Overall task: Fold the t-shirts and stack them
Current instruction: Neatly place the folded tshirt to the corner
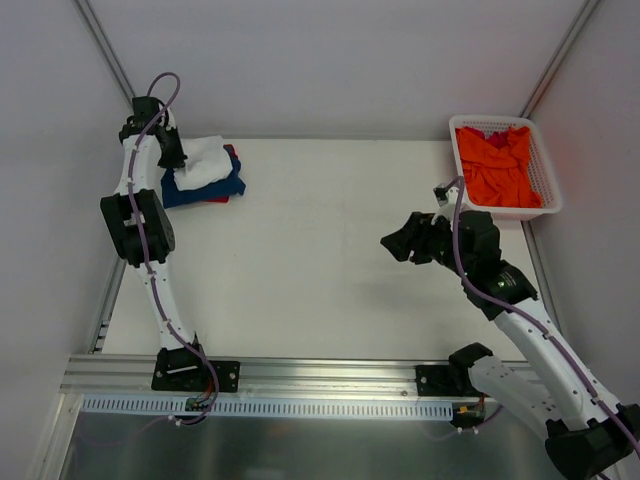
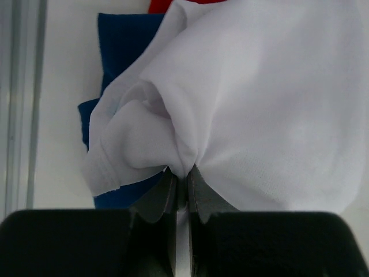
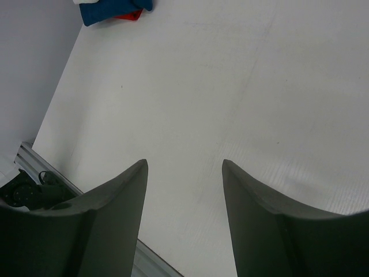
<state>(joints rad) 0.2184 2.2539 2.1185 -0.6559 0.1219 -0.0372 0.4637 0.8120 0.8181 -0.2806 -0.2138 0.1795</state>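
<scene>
You have a plain white shirt (image 1: 207,160), a dark blue shirt (image 1: 193,191), a red shirt (image 3: 128,15) and an orange shirt (image 1: 497,168). Your basket (image 1: 547,182) is white lattice, and your table (image 1: 320,230) is off-white.

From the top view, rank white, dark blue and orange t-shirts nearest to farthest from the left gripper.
1. White cloth t-shirt, pinched by the left gripper.
2. Dark blue cloth t-shirt, directly beneath.
3. Orange cloth t-shirt, far right, in white plastic basket.

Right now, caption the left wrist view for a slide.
Left hand pinches the white t-shirt atop the dark blue t-shirt.
</scene>
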